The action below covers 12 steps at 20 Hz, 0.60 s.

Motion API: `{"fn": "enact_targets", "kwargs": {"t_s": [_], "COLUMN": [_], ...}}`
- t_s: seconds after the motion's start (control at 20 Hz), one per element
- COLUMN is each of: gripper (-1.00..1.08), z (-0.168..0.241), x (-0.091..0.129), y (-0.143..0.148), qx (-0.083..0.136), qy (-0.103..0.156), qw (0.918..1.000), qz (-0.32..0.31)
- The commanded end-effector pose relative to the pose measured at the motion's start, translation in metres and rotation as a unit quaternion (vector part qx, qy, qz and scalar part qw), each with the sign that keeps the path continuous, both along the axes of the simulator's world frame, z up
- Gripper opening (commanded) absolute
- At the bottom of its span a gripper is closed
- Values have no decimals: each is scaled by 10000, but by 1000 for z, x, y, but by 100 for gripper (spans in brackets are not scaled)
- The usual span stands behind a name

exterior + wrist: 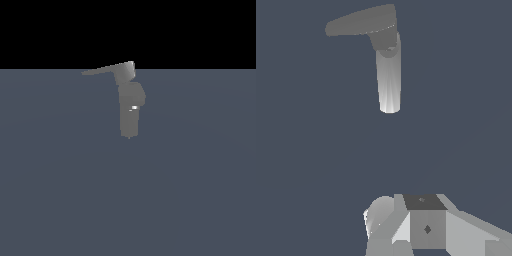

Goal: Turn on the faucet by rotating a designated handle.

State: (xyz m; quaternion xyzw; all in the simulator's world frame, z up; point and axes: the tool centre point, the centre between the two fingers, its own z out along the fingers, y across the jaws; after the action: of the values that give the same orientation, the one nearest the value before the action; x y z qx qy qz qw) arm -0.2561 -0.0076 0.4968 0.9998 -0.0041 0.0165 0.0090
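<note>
Nearest, wrist view: blocky grey-white gripper (428,227) body low in frame, cut off by the picture's edge. Fingers not visible as separate parts, so cannot tell whether released or clenched. Nothing seen held. Not in the exterior view at all.

Well apart from gripper, across bare slate-blue desk (316,160): the faucet (389,80). Seen from wrist as pale rounded column, long axis running straight away from the gripper body. No contact, wide gap of bare desk between.

Farthest: the handle (361,22), at the far end of the column, joined to a darker boxy cap. Flat lever, long axis crosswise to the column, tapering to a rounded tip off to one side.

Exterior view: faucet (130,107) upright near middle of desk (200,190), clear of all edges; bulge mid-column, small white glint, thin pin at the bottom. Handle (102,69) sticking out toward the exterior view's left from the cap on top, nearly level, pointed tip.

Judgement: approach step, turn not begun. Next move likely needs travel forward over the column to the lever's free tip, then sideways push around column axis.

Brands, labels, writing: none readable.
</note>
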Motion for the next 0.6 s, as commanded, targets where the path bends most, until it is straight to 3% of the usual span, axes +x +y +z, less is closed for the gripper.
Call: {"fn": "enact_targets", "kwargs": {"t_s": [0.0, 0.55], "gripper": [-100, -100], "z": [0, -10], "x": [0, 3], "y": [0, -10], "qx": [0, 26], "qy": [0, 196], "qw": [10000, 9998], "qz": [0, 21]}}
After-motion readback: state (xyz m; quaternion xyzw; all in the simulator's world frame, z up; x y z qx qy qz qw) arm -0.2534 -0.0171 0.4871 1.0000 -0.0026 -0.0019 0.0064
